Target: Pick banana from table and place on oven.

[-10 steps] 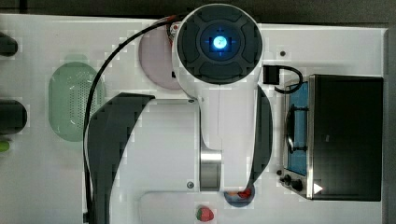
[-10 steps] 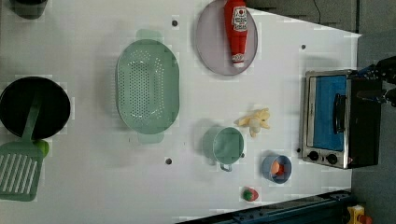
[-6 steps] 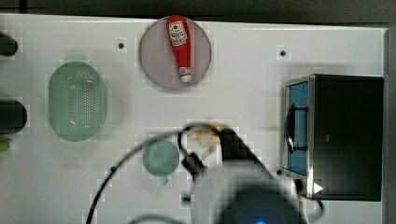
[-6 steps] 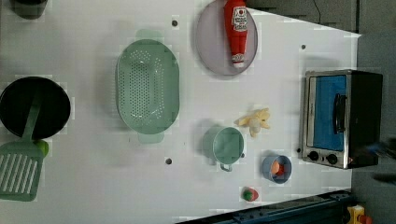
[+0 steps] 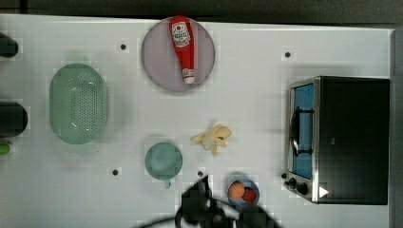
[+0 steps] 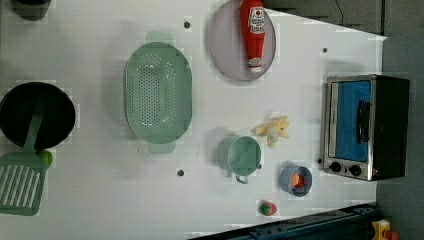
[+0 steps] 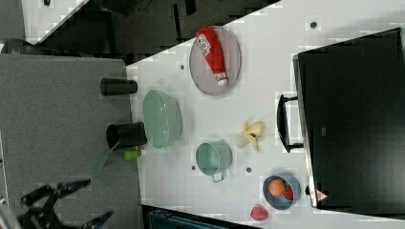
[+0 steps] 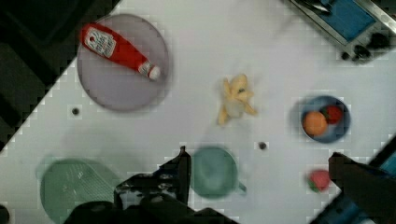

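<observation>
The banana (image 5: 212, 138) (image 6: 272, 131) (image 7: 250, 134) (image 8: 236, 99) is pale yellow, looks partly peeled, and lies on the white table (image 5: 256, 95) between a teal cup and the oven. The oven (image 5: 354, 140) (image 6: 370, 127) (image 7: 356, 119) (image 8: 343, 16) stands at the top view's right, black-topped with a blue glass door and nothing on its top. My gripper (image 8: 258, 157) (image 7: 86, 202) hangs high above the table, well away from the banana, open, with nothing held. A dark part of the arm (image 5: 206, 209) shows at the top view's bottom edge.
A ketchup bottle (image 5: 183, 47) lies on a grey plate (image 5: 157, 66). A green colander (image 5: 78, 104), a teal cup (image 5: 164, 160) and a blue bowl (image 5: 243, 192) holding an orange ball stand nearby. A black pot (image 6: 35, 115) and a green spatula (image 6: 20, 182) lie at the left view's left.
The arm has swept from over the middle of the table to the top view's bottom edge, uncovering the banana and cup. The banana has not moved.
</observation>
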Tool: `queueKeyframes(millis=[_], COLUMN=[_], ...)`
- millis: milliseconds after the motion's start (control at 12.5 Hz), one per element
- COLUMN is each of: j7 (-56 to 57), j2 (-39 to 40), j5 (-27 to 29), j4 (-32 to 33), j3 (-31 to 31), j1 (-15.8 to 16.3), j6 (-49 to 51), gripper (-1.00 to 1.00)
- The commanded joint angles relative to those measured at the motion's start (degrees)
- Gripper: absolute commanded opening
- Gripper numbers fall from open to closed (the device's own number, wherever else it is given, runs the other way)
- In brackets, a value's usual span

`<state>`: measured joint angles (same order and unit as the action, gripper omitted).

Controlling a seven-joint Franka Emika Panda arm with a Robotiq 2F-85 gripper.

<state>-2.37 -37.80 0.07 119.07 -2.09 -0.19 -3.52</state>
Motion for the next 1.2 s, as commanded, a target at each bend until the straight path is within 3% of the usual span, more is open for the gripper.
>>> queueKeyframes(millis=[80, 880, 1200], j7=[-2.39, -2.39, -2.46], j2=[13.30, 34.25, 43.92], j5=[0.23, 0.22, 0.22], j4=[5.71, 19.00, 21.38], j3=[0.24, -0.75, -1.29], j1=[-0.38, -0.62, -0.54], j6=[-3.06, -38.35, -50.46], gripper=[1.00, 1.00, 1.00])
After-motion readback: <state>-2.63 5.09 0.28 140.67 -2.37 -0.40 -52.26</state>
